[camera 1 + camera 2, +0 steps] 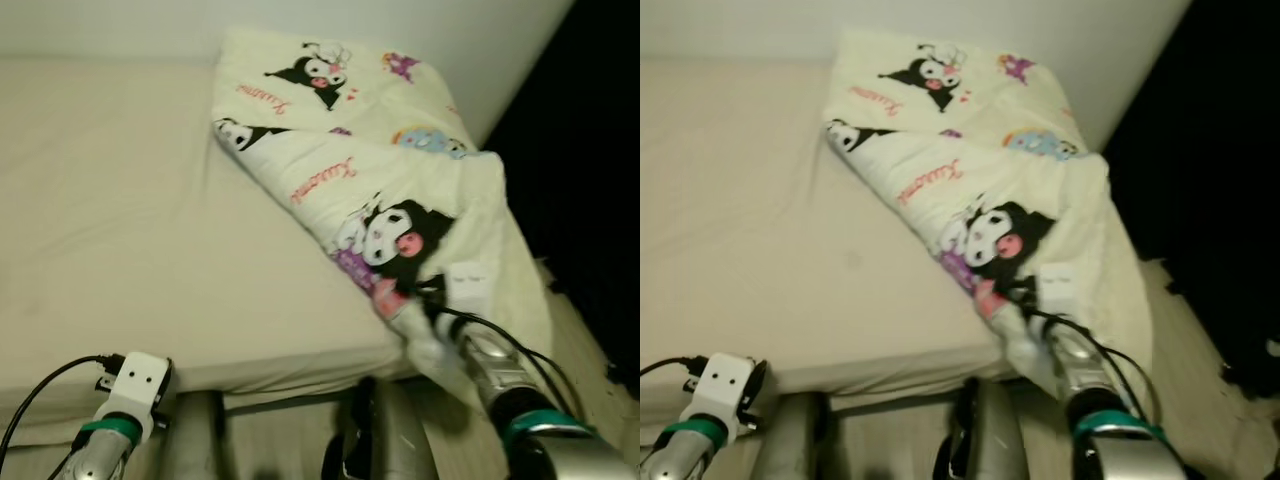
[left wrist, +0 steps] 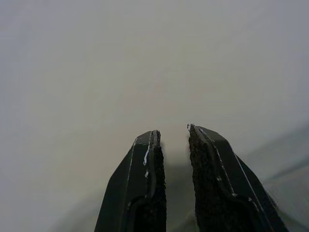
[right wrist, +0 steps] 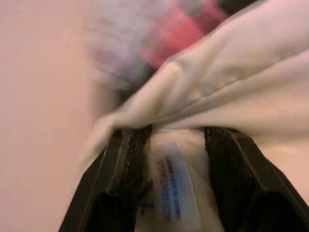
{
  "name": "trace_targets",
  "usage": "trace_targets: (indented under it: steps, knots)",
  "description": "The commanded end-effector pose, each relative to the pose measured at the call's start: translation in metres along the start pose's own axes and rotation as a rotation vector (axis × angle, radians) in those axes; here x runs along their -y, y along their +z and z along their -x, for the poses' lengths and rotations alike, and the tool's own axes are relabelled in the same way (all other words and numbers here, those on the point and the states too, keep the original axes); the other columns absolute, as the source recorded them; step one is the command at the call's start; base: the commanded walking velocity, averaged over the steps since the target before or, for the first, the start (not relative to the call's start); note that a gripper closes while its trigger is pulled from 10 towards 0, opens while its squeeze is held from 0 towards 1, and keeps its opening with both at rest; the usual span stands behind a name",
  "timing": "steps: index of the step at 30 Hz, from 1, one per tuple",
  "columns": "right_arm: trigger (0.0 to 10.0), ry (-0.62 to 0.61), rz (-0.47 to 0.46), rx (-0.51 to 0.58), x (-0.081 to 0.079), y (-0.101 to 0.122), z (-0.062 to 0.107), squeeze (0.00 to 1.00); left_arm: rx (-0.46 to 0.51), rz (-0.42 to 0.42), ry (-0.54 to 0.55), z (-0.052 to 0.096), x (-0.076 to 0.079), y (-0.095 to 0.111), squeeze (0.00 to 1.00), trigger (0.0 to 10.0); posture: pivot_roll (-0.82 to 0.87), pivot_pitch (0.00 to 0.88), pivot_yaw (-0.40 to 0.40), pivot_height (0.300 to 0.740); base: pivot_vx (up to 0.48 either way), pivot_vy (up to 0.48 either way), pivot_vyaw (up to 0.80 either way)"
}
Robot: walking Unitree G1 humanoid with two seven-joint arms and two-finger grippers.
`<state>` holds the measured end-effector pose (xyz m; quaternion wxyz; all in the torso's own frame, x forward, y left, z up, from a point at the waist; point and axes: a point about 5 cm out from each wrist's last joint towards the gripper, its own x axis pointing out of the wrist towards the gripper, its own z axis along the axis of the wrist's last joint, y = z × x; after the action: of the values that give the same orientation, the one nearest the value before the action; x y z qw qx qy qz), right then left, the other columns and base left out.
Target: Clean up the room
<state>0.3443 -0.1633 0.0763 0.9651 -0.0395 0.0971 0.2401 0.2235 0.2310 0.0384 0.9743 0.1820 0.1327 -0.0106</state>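
Note:
A cream quilt (image 1: 380, 150) printed with cartoon characters lies folded along the right side of the bed (image 1: 120, 230), with its near corner hanging over the bed's front edge. My right gripper (image 3: 176, 145) is shut on that corner, and quilt fabric with a printed label sits between its black fingers (image 3: 123, 164). In the eye views the right arm (image 1: 505, 385) reaches up to the quilt's lower edge. My left arm (image 1: 125, 395) is low at the bed's front left. My left gripper (image 2: 174, 135) is slightly open, with nothing between its fingers, facing a plain pale surface.
The beige sheet covers the left and middle of the mattress. A white wall (image 1: 480, 40) runs behind the bed. At the right are a dark area (image 1: 590, 150) and a strip of wooden floor (image 1: 585, 340). My right gripper's white housing is over the quilt.

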Motion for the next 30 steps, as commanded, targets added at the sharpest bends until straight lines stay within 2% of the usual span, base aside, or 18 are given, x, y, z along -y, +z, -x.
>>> trace_targets:
  steps: [1,2,4,5,6,8,10,12,15,17,18,19,23,24,25,26,27,30]
  knots:
    - [10.0,0.292,0.006,-0.038,-0.023,-0.012,0.010,0.00,-0.056,0.005,0.021,0.011,-0.003,-0.014,0.00,10.0,0.24,0.146,-0.125,0.572,0.000,0.000,0.00]
    - [10.0,0.292,0.006,-0.038,-0.023,-0.012,0.010,0.00,-0.056,0.005,0.021,0.011,-0.003,-0.014,0.00,10.0,0.24,0.146,-0.125,0.572,0.000,0.000,0.00]
    - [10.0,0.568,0.008,-0.106,-0.040,-0.025,0.042,0.00,-0.071,0.008,0.024,0.016,-0.002,-0.020,0.00,10.0,0.24,0.150,-0.130,0.572,0.000,0.000,0.00]
    - [10.0,0.568,0.008,-0.106,-0.040,-0.025,0.042,0.00,-0.071,0.008,0.024,0.016,-0.002,-0.020,0.00,10.0,0.24,0.150,-0.130,0.572,0.000,0.000,0.00]
    - [10.0,0.665,-0.011,-0.142,-0.047,-0.030,0.058,0.00,-0.076,0.009,0.018,0.017,0.001,-0.022,0.00,10.0,0.24,0.150,-0.130,0.572,0.000,0.000,0.00]
    - [10.0,0.665,-0.011,-0.142,-0.047,-0.030,0.058,0.00,-0.076,0.009,0.018,0.017,0.001,-0.022,0.00,10.0,0.24,0.150,-0.130,0.572,0.000,0.000,0.00]
    - [10.0,0.877,-0.026,-0.266,-0.058,-0.044,0.098,0.00,-0.073,0.005,-0.006,0.014,0.006,-0.021,0.00,10.0,0.20,0.147,-0.119,0.572,0.000,0.000,0.00]
    - [10.0,1.023,-0.009,-0.368,-0.062,-0.054,0.124,0.00,-0.066,-0.001,-0.023,0.010,0.008,-0.017,0.00,10.0,0.19,0.153,-0.114,0.572,0.000,0.000,0.00]
    - [10.0,1.067,0.018,-0.419,-0.055,-0.058,0.136,0.00,-0.058,-0.008,-0.034,0.007,0.008,-0.014,0.00,10.0,0.19,0.153,-0.114,0.572,0.000,0.000,0.00]
    - [10.0,0.948,0.004,-0.368,-0.032,-0.046,0.126,0.00,-0.057,-0.010,-0.036,0.005,0.007,-0.013,0.00,10.0,0.19,0.154,-0.115,0.572,0.000,0.000,0.00]
    - [10.0,0.824,-0.025,-0.295,-0.015,-0.033,0.114,0.00,-0.056,-0.011,-0.035,0.005,0.007,-0.013,0.00,10.0,0.19,0.153,-0.115,0.572,0.000,0.000,0.00]
    - [10.0,0.824,-0.025,-0.295,-0.015,-0.033,0.114,0.00,-0.056,-0.011,-0.035,0.005,0.007,-0.013,0.00,10.0,0.19,0.153,-0.115,0.572,0.000,0.000,0.00]
    - [10.0,0.253,-0.092,-0.047,0.049,0.009,0.081,0.00,-0.060,-0.008,-0.036,0.006,0.009,-0.014,0.00,10.0,0.19,0.153,-0.115,0.572,0.000,0.000,0.00]
    - [10.0,0.106,-0.076,-0.017,0.062,0.014,0.078,0.00,-0.060,-0.008,-0.040,0.006,0.011,-0.015,0.00,10.0,0.19,0.153,-0.115,0.572,0.000,0.000,0.00]
    - [10.0,0.106,-0.076,-0.017,0.062,0.014,0.078,0.00,-0.060,-0.008,-0.040,0.006,0.011,-0.015,0.00,10.0,0.19,0.153,-0.115,0.572,0.000,0.000,0.00]
    - [10.0,-0.022,-0.079,-0.005,0.073,0.016,0.077,0.00,-0.060,-0.008,-0.043,0.007,0.012,-0.015,0.00,10.0,0.19,0.153,-0.115,0.572,0.000,0.000,0.00]
    - [10.0,-0.022,-0.079,-0.005,0.073,0.016,0.077,0.00,-0.060,-0.008,-0.043,0.007,0.012,-0.015,0.00,10.0,0.19,0.153,-0.115,0.572,0.000,0.000,0.00]
    - [10.0,-0.423,-0.104,-0.002,0.100,0.006,0.083,0.00,-0.060,-0.005,-0.040,0.007,0.013,-0.015,0.00,10.0,0.21,0.155,-0.118,0.572,0.000,0.000,0.00]
